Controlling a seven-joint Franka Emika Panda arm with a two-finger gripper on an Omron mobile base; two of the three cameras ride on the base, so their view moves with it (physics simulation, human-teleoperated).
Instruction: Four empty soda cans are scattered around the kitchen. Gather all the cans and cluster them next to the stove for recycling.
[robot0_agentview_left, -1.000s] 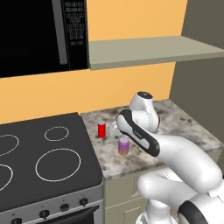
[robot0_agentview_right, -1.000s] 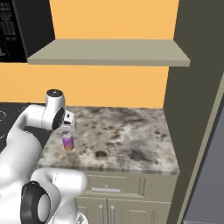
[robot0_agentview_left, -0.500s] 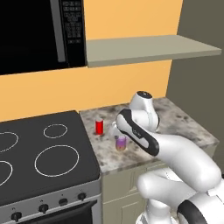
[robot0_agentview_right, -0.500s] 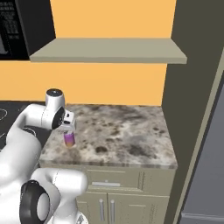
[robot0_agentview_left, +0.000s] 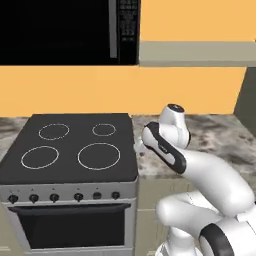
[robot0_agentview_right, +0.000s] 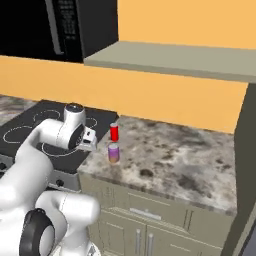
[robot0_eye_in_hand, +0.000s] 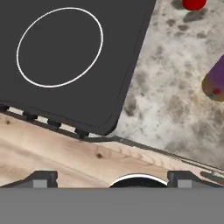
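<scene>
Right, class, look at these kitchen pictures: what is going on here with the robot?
A white Franka arm is gathering soda cans beside the stove. Two cans stand upright and apart on the stone counter just right of the cooktop: a red can nearer the wall and a purple can with an orange band in front of it. The gripper holds nothing and hangs open above the cooktop's front corner, beside the purple can.

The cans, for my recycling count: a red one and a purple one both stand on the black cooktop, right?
Not quite. The red can and the purple can both stand on the stone counter just beside the stove, not on its black cooktop. The right base view shows this.
</scene>
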